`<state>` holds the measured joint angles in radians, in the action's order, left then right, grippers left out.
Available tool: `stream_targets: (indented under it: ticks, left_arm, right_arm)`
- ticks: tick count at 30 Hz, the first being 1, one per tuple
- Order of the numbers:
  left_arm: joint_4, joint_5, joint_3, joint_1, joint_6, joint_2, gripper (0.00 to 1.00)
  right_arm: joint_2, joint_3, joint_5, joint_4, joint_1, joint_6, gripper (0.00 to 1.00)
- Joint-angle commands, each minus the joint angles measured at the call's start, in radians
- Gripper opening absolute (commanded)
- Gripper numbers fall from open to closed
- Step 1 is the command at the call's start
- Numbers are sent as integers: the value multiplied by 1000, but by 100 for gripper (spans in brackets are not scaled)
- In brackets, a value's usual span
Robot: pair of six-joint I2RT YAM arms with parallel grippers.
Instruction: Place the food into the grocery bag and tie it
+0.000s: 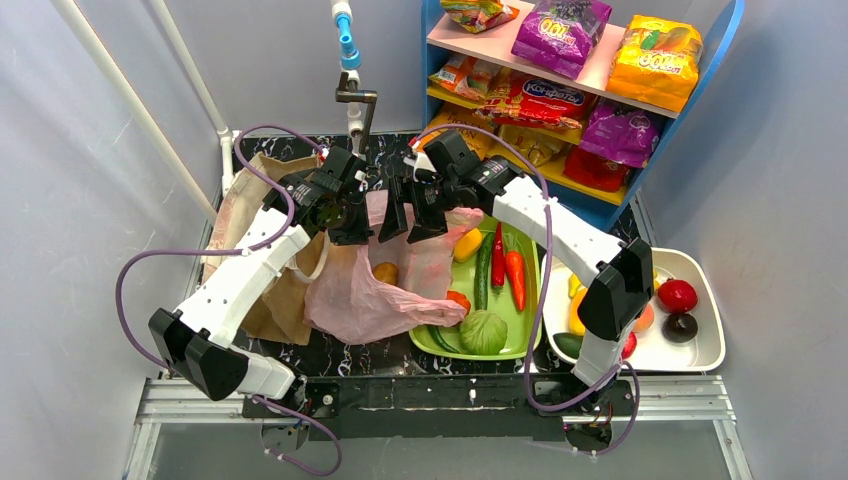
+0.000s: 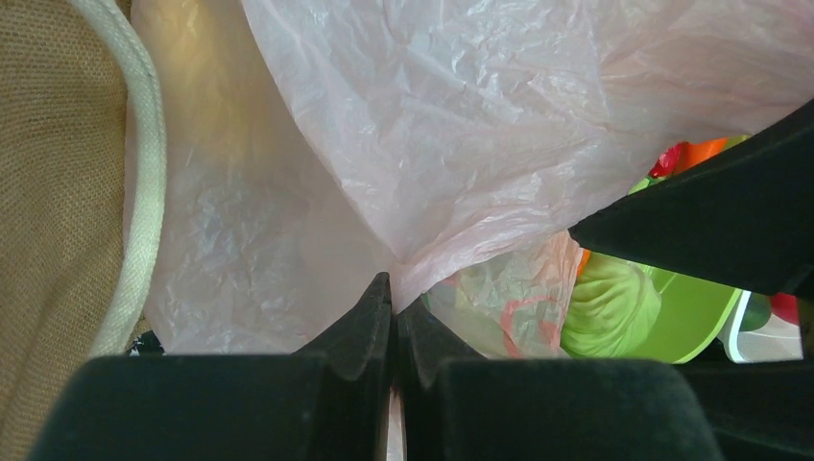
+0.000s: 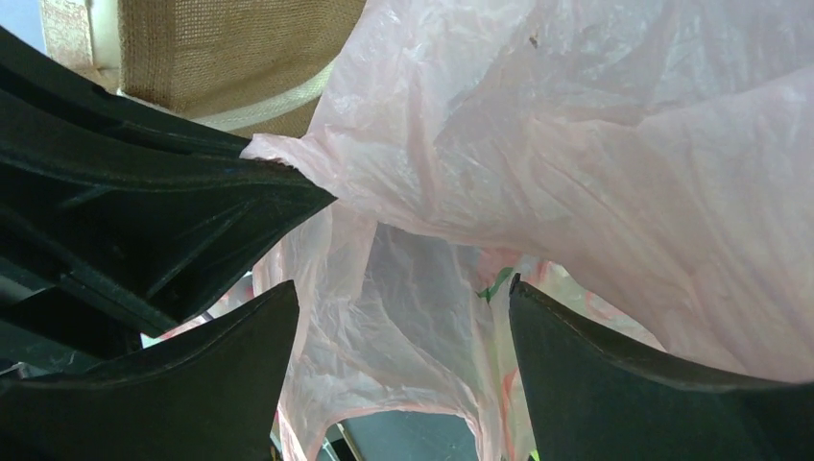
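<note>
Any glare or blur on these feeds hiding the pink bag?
Top external: evenly lit and sharp, pink bag clear. Left wrist: film backlit, warm glow upper left; left gripper a dark silhouette. Right wrist: bag bright, creases sharp; right gripper underexposed black.

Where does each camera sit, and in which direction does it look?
Top external: above, behind the bases, looking down at the table; left arm and right arm show.
Left wrist: on the left arm, facing the pink bag pinched in the left gripper.
Right wrist: facing the bag through the open right gripper.
Shared: all show the bag.
</note>
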<state>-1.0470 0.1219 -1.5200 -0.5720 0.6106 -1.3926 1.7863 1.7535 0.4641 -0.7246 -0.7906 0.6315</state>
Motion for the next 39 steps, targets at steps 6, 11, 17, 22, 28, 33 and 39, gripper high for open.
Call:
stream_targets:
  ticks: [6,11,17,22,28,33,39]
  left_arm:
    - [-18,3,-10,3,9,17,0]
    - [-13,-1,0,3,9,21,0]
    - [-9,-8,3,3,8,21,0]
    - [-9,-13,-3,2,3,19,0]
    - [1,-30,5,3,0,12,0]
    - [8,-39,14,3,-2,8,0]
    - [6,-40,12,3,-9,11,0]
  right_arm:
    - [-118,90,-170,-163,0,-129,89]
    - [-234,-19,-259,-200,45,-135,90]
    - [-397,-211,-286,-205,164,-114,89]
    - [-533,-334,-352,-258,267,-110,89]
    - [-658,-463,-413,-330,410,-144,89]
    - [-705,-517,-472,-393,517,-179,90]
    - [-700,-566,-536,-421,623,-207,92]
